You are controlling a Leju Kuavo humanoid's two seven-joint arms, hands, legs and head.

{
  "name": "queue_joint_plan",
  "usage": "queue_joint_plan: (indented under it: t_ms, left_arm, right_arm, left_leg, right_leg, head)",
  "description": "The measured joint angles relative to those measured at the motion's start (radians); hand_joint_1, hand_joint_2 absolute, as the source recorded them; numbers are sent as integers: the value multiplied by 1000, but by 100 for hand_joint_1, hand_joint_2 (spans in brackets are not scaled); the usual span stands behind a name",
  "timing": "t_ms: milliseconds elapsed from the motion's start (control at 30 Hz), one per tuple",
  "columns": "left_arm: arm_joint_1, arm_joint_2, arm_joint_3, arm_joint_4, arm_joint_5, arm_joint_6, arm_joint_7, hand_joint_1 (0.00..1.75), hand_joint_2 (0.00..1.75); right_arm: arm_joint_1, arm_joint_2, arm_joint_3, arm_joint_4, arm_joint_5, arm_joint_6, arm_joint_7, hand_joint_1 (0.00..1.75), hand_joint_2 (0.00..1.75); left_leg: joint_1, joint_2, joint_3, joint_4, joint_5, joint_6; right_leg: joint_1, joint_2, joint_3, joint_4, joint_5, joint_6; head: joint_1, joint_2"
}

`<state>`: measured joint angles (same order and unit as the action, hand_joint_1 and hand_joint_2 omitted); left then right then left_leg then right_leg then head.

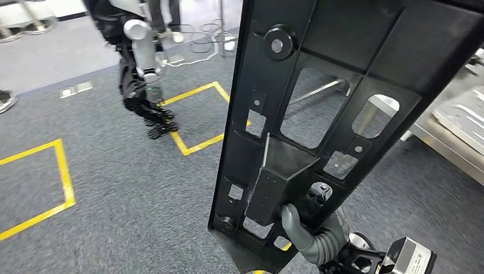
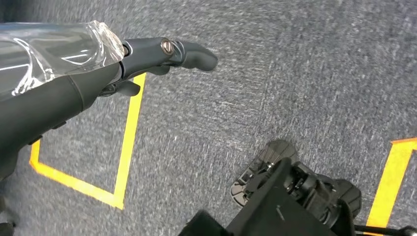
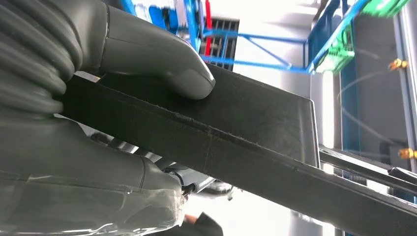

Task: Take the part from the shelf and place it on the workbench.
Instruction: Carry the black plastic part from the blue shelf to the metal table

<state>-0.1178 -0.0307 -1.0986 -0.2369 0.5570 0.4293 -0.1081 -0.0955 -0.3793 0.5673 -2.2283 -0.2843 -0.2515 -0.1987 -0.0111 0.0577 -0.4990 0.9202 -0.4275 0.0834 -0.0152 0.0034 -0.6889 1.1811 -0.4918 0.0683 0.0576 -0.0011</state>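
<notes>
Your robot's right hand [image 1: 314,237] carries the part [image 1: 337,114], a long black panel with cut-out windows, held steeply tilted above the grey carpet [image 1: 114,188] and its yellow floor tape [image 1: 63,177]. In the right wrist view the grey thumb [image 3: 167,64] presses one face of the panel's edge [image 3: 255,132] while the rest of the hand bears against the other, so the fingers are pinching it near its lower end. Your left hand [image 2: 167,54] hangs over the carpet with nothing in it; its dark fingers reach forward, though you cannot tell how far they are spread. A pale tabletop [image 1: 456,137] lies off to the right, just past the panel. Judge the panel stiff, and light for its length, yet top-heavy when held this low; a grip around a rib beside a window would likely steady it better.
</notes>
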Motion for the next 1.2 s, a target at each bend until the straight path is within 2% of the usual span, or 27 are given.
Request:
queue_joint_plan:
  t_ms: [67, 100, 133, 200, 233, 300, 367, 400, 433, 467, 500, 533, 567, 600, 667, 733, 800, 867, 900, 933, 967, 1000, 1033, 1100, 1133, 1167, 1200]
  left_arm:
    - [-2, 0, 0, 0, 0, 0, -1, 0, 175]
    - [-2, 0, 0, 0, 0, 1, -2, 0, 175]
    - [-2, 0, 0, 0, 0, 2, -2, 0, 175]
    - [-2, -1, 0, 0, 1, 4, -3, 0, 175]
    - [-2, -1, 0, 0, 1, 5, -3, 0, 175]
    - [-1, -1, 0, 0, 3, 8, -3, 0, 175]
    - [2, -1, 0, 0, 6, 10, -5, 0, 175]
    - [2, -1, 0, 0, 7, 11, -7, 0, 175]
    - [1, -1, 1, 0, 8, 11, -9, 0, 175]
    - [0, -1, 1, 0, 9, 12, -12, 0, 175]
    - [0, -1, 1, 0, 9, 12, -13, 0, 175]
    - [2, -1, 1, 0, 9, 12, -14, 0, 175]
    - [3, -2, 0, 0, 9, 13, -15, 0, 175]
    - [5, -2, 0, 0, 9, 13, -15, 0, 175]
    - [7, -4, 0, 0, 10, 13, -15, 0, 175]
    - [6, -4, 0, 0, 10, 13, -15, 0, 175]
    - [4, -4, 0, 0, 9, 13, -15, 0, 175]
    - [5, -4, 0, 0, 9, 13, -15, 0, 175]
    - [6, -4, 0, 0, 9, 13, -15, 0, 175]
    - [6, -4, 0, 0, 9, 13, -14, 0, 175]
    - [6, -4, 0, 0, 9, 13, -13, 0, 175]
    - [4, -4, 0, 0, 9, 13, -13, 0, 175]
    - [2, -4, 0, 0, 9, 13, -12, 0, 175]
    - [-3, -5, 0, 0, 9, 13, -11, 0, 175]
    - [-4, -5, 0, 0, 9, 13, -10, 0, 175]
    - [-5, -5, 0, 0, 9, 12, -9, 0, 175]
    - [-6, -5, 0, 0, 8, 12, -6, 0, 175]
  right_arm:
    - [-1, 0, 0, 0, 1, 0, 0, 175, 175]
    - [-1, 0, 0, -1, 1, 0, 0, 175, 175]
    - [0, 0, 0, -2, 2, 0, -1, 175, 175]
    - [3, 0, 0, -4, 3, -2, -1, 175, 175]
    - [5, 0, 0, -6, 4, -2, -1, 175, 175]
    - [9, -1, 0, -9, 7, -3, -2, 175, 175]
    - [10, -1, 1, -11, 10, -3, -3, 175, 175]
    - [12, -1, 2, -11, 11, -3, -3, 175, 175]
    - [14, -1, 2, -11, 11, -3, -4, 175, 175]
    - [16, -1, 2, -11, 12, -3, -4, 175, 175]
    - [17, -1, 3, -11, 12, -2, -5, 175, 175]
    - [18, 0, 3, -11, 12, -2, -6, 175, 175]
    - [17, 0, 4, -11, 12, -1, -7, 175, 175]
    - [17, 0, 4, -11, 12, 0, -8, 175, 175]
    - [17, -1, 4, -11, 12, 1, -9, 175, 175]
    - [19, -1, 4, -11, 12, 2, -10, 175, 175]
    - [18, -2, 3, -11, 12, 3, -11, 175, 175]
    - [16, -2, 3, -11, 12, 3, -11, 175, 175]
    - [16, -2, 2, -11, 12, 3, -11, 175, 175]
    - [16, -2, 2, -11, 11, 3, -11, 175, 175]
    - [15, -2, 2, -11, 10, 3, -11, 175, 175]
    - [15, -2, 2, -11, 10, 3, -10, 175, 175]
    - [13, -2, 2, -11, 9, 3, -8, 175, 175]
    - [8, -2, 2, -12, 6, 3, -3, 175, 175]
    - [4, -2, 1, -13, 4, 2, -1, 175, 175]
    - [1, -2, 0, -14, 2, 0, 1, 175, 175]
    - [-1, -2, 0, -15, 0, -4, 3, 175, 175]
  left_leg:
    - [-3, 23, 4, 1, -4, -5]
    - [-6, 33, 5, 2, -7, -9]
    - [-9, 41, 7, 3, -10, -14]
    - [-10, 61, 9, 3, -13, -22]
    - [-8, 59, 9, 8, -18, -28]
    - [-2, 20, -14, 68, -59, -40]
    - [9, -32, -76, 208, -133, -50]
    - [13, -43, -108, 279, -161, -54]
    - [18, -47, -127, 322, -172, -58]
    - [22, -48, -126, 323, -163, -62]
    - [28, -52, -104, 280, -135, -67]
    - [34, -64, -67, 206, -97, -72]
    - [41, -92, -31, 129, -68, -77]
    - [45, -117, -8, 70, -47, -78]
    - [43, -143, 6, 28, -38, -71]
    - [36, -121, 4, 28, -30, -51]
    - [33, -96, 3, 24, -22, -34]
    - [26, -68, 0, 24, -19, -24]
    - [21, -52, -2, 24, -19, -20]
    - [17, -37, -4, 24, -19, -19]
    - [14, -23, -5, 24, -19, -18]
    - [11, -10, -5, 24, -20, -17]
    - [10, 1, -3, 25, -21, -18]
    - [5, 21, 1, 25, -25, -22]
    - [2, 29, 3, 26, -27, -26]
    - [0, 38, 4, 26, -29, -30]
    - [-1, 49, 5, 25, -31, -35]
  right_leg:
    - [3, -43, 94, -157, 55, -4]
    - [6, -60, 126, -212, 71, -10]
    - [9, -70, 141, -241, 77, -16]
    - [12, -52, 139, -248, 80, -30]
    - [10, -41, 138, -250, 83, -35]
    - [3, -21, 137, -256, 91, -46]
    - [0, 1, 131, -256, 96, -52]
    - [0, 13, 128, -256, 99, -52]
    - [-1, 26, 125, -256, 101, -51]
    - [-2, 40, 124, -255, 103, -48]
    - [-5, 55, 123, -254, 105, -44]
    - [-7, 69, 122, -252, 106, -39]
    - [-9, 83, 118, -249, 107, -32]
    - [-10, 96, 113, -245, 109, -25]
    - [-12, 118, 101, -245, 115, -8]
    - [-19, 129, 95, -249, 122, 6]
    - [-18, 85, 72, -205, 95, 10]
    - [-13, 25, 10, -68, 22, 9]
    - [-12, 14, -26, 12, -14, 8]
    - [-12, 10, -50, 69, -34, 6]
    - [-11, 9, -54, 87, -36, 4]
    - [-10, 5, -33, 58, -18, 1]
    - [-8, -5, 8, -8, 10, -4]
    - [3, -54, 98, -160, 57, -16]
    - [9, -70, 123, -205, 67, -22]
    - [14, -77, 131, -224, 68, -27]
    - [17, -64, 128, -225, 70, -31]
  head:
    - [0, 0]
    - [-1, 0]
    - [-1, 0]
    - [-2, 0]
    - [-2, 0]
    - [-4, 0]
    - [-7, 0]
    - [-7, 0]
    - [-7, 0]
    - [-7, 0]
    - [-7, 0]
    - [-7, 0]
    - [-8, 0]
    - [-8, 0]
    - [-8, 0]
    - [-7, 0]
    - [-6, 0]
    - [-4, 0]
    - [-4, 0]
    - [-4, 0]
    - [-4, 0]
    - [-4, 0]
    - [-4, 0]
    - [-4, 0]
    - [-5, 0]
    - [-5, 0]
    - [-6, 0]
